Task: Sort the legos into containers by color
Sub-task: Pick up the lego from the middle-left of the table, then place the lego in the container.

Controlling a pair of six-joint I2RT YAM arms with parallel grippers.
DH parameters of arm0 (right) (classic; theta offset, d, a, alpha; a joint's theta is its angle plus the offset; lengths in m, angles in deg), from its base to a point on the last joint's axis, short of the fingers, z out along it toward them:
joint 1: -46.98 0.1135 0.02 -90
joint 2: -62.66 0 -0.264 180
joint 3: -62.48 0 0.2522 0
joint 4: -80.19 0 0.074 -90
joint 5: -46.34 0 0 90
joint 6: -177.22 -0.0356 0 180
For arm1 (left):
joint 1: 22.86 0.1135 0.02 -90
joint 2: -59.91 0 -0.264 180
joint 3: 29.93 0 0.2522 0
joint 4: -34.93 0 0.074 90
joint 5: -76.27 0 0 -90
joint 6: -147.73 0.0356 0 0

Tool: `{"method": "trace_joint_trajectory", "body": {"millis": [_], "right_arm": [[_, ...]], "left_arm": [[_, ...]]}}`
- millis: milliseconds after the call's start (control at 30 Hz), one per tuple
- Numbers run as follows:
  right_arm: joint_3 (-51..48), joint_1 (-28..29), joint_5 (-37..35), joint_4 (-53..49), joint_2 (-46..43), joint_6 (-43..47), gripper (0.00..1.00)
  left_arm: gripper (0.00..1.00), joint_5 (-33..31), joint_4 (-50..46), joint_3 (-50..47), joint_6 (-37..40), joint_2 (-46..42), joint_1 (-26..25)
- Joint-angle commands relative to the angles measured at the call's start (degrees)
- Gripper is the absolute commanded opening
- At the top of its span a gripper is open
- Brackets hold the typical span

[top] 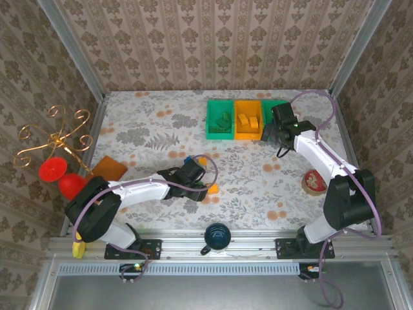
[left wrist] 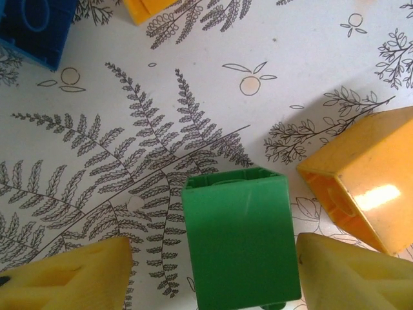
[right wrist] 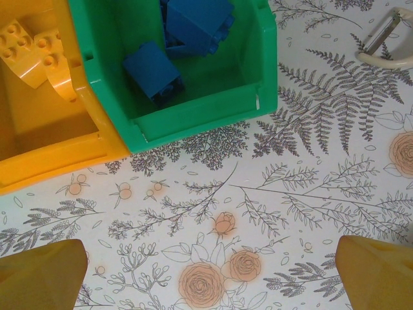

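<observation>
A green lego [left wrist: 240, 239] lies on the patterned table between the fingertips of my left gripper [left wrist: 213, 278]. The jaws stand open, with a strip of table showing beside the left fingertip [left wrist: 64, 278]. An orange lego [left wrist: 364, 181] lies just right of it, a blue lego [left wrist: 32, 26] and another orange one [left wrist: 145, 8] farther off. My left gripper [top: 200, 177] is low over mid-table. My right gripper [right wrist: 210, 278] hangs open and empty in front of the green container [right wrist: 193, 110] holding blue legos [right wrist: 151, 71], beside the orange container [right wrist: 51, 148] with orange legos [right wrist: 32, 51]. A second green container [top: 220, 120] holds green legos.
A dark round cup [top: 218, 236] sits at the near edge. An orange-brown tile [top: 108, 168], red pieces [top: 51, 170] and a gold wire stand [top: 55, 135] crowd the left side. A round red-and-white item [top: 314, 181] lies at the right, near the right arm.
</observation>
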Motion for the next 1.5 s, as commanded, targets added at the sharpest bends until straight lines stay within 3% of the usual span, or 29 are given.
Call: {"method": "trace_joint_trajectory", "body": {"millis": [0, 367, 700, 1133, 1467], "right_arm": [[-0.6, 0.4, -1.1, -0.1, -1.4, -0.8, 1.00], [-0.9, 0.6, -1.5, -0.5, -3.7, -0.8, 1.00], [-0.9, 1.0, -1.9, -1.1, -4.2, -0.8, 1.00], [-2.2, 2.6, -2.7, -1.2, -3.4, -3.0, 1.00], [-4.4, 4.9, -3.0, 0.4, -3.7, -4.8, 1.00]], "left_arm": [[0.65, 0.0, 0.3, 1.2, -0.3, 0.6, 0.4], [0.51, 1.9, 3.3, 0.4, -0.2, 3.5, 2.5], [0.26, 1.5, 3.9, -0.4, -0.3, 2.8, 3.3], [0.18, -4.5, 3.6, 1.2, 3.1, -6.7, 4.1], [0.18, -6.4, 8.3, 7.5, 7.8, -5.8, 6.2]]}}
